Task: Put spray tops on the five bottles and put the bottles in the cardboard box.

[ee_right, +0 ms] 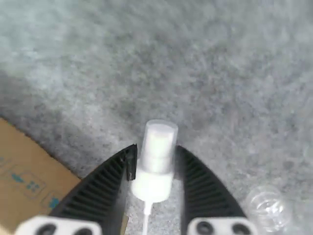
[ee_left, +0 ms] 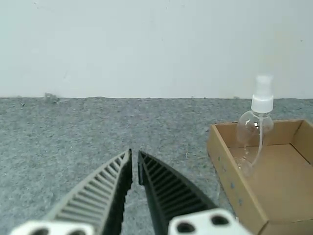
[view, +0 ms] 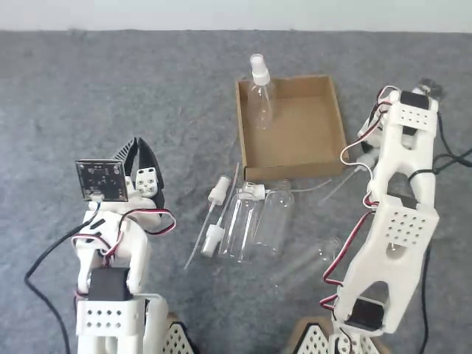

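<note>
Step in hand: fitting spray tops. By my reading one of five is done and four are left.

- My right pincer (ee_right: 155,156) is grasping a spray top (ee_right: 157,139) by its collar, jaws pressed to either side. Head points away from the wrist and the thin dip tube (ee_right: 146,215) trails back toward it. It hangs over the grey desk (view: 110,88), just off a corner of the cardboard box (view: 291,173).
- My left pincer (ee_left: 134,155) is clenched on nothing and sits high over bare desk, well apart from the bottles.
- Capped bottle (view: 259,96) lies tilted in the left of the box, its top leaning over the far wall. It is clear plastic with a white top, and its tube shows through the wall.
- Two bottles (view: 258,220) lie side by side on the desk in front of the box. I can't tell whether either neck is capped.
- Loose spray tops (view: 215,214) lie just beside them, tubes splayed.
- A loose bottle (ee_right: 266,208) lies near my right pincer, clear and hard to read against the desk.

Next move, as I judge it: the held top must go to an open neck, tube first, then be seated. The bottles lie flat and look light, so my left pincer will likely need to steady one. The thin tube may catch on the rim.
</note>
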You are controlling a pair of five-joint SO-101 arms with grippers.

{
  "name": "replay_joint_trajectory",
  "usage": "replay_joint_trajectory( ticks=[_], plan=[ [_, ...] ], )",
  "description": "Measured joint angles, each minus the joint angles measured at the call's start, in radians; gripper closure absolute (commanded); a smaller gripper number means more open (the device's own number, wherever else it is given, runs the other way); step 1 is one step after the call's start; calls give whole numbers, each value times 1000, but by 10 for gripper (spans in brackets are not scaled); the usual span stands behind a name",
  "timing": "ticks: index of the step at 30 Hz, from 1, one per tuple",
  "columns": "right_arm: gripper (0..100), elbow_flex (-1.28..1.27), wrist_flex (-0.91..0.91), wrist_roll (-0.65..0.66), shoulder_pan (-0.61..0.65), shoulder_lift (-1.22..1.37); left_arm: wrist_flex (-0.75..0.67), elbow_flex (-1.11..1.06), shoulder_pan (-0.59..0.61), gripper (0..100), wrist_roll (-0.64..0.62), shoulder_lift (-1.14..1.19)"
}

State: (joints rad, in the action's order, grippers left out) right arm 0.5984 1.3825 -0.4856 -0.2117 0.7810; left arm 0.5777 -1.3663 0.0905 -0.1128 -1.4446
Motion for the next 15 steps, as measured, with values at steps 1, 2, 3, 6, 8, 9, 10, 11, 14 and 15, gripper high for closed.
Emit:
replay_joint_trajectory(
  ticks=[1,2,3,6,8,9,10,11,14,15],
  plan=[
    [976,3,0,17,0,-6,0,0,0,987,0,0],
    [976,5,0,32,0,-12,0,0,0,987,0,0],
    [976,5,3,44,0,-21,0,0,0,987,0,0],
    [976,5,29,55,0,-63,0,0,0,987,0,0],
    [976,5,46,58,0,-98,0,0,0,987,0,0],
    [976,5,54,60,0,-120,0,0,0,987,0,0],
    [976,5,63,61,0,-140,0,0,0,987,0,0],
    [976,5,74,61,0,-163,0,0,0,987,0,0],
    [976,5,104,64,0,-236,0,0,0,987,0,0],
    [976,5,114,64,0,-262,0,0,0,987,0,0]
  ],
)
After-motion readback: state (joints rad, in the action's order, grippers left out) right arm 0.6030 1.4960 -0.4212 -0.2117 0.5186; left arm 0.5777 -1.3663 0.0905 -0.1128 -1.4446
